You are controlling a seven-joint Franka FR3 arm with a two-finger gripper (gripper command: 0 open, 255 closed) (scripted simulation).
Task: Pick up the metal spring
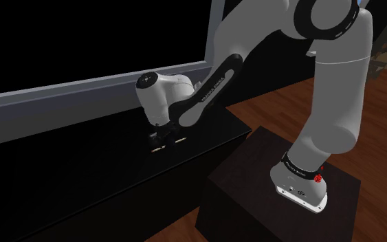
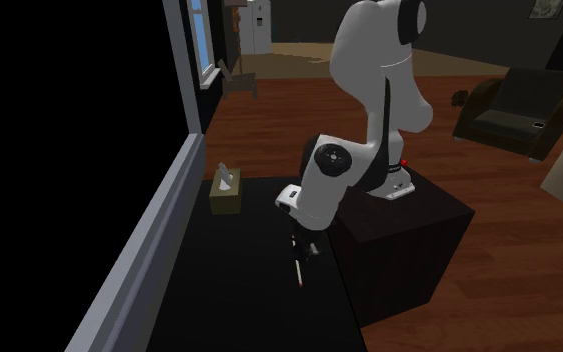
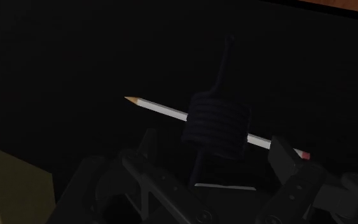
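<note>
- One tissue box [image 2: 226, 190], tan, stands on the black table [image 2: 229, 300] at the second exterior view's left, well apart from the work and no part of the task.
- One pencil [image 3: 161, 109], white with a sharpened tip and a reddish end, lies flat on the table. It runs crosswise under the gripper, roughly along the line from one finger to the other.
- One spring [image 3: 214, 124], a dark, short, thick coil.
  - It sits over the middle of the pencil and hides that stretch of it.
  - Whether the two touch cannot be told.
  - The coil's long axis points away from the hand, across the pencil, and a thin straight tail runs on further in the same direction.
- One gripper [image 1: 168, 142], all black, hangs low over the table and points down.
  - Its fingers [image 3: 284, 156] are spread, with the coil in the gap between them and touching neither, so nothing is held.
  - Judgement: the closing line crosses the coil's axis, which suits a pinch across its round sides.
  - Risk: a low descent may catch the pencil as well.
- One stand [image 2: 409, 230], a dark box, at the second exterior view's right.
</note>
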